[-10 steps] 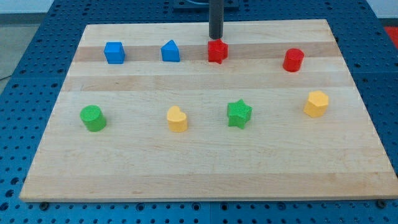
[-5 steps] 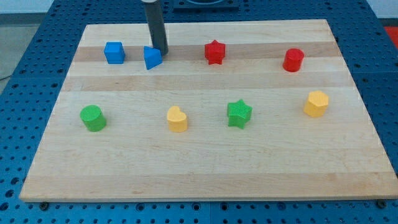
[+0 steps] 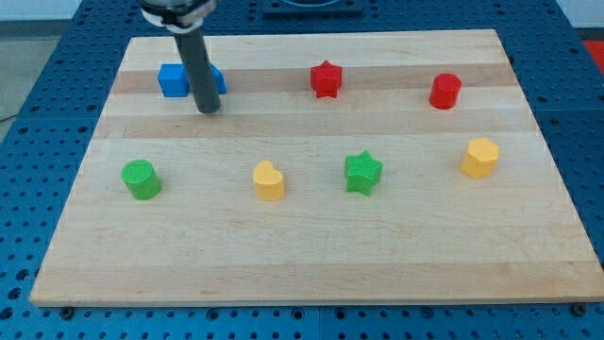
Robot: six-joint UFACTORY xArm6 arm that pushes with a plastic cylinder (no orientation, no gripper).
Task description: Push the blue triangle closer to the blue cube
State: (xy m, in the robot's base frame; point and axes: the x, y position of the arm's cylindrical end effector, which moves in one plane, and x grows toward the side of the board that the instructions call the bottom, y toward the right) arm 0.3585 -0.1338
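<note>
The blue cube (image 3: 171,80) sits near the board's top left. The blue triangle (image 3: 217,80) is right beside it on the view's right, mostly hidden behind my rod; only its right edge shows. I cannot tell whether the two blocks touch. My tip (image 3: 208,109) rests on the board just below and in front of the blue triangle, a little right of the cube.
A red star (image 3: 326,78) and a red cylinder (image 3: 444,91) lie along the top row. A green cylinder (image 3: 141,178), a yellow heart-like block (image 3: 269,179), a green star (image 3: 362,173) and a yellow hexagon (image 3: 479,157) lie in the lower row.
My tip swept from the red star leftward, pushed the blue triangle left to beside the blue cube, and now sits lower, in front of the triangle.
</note>
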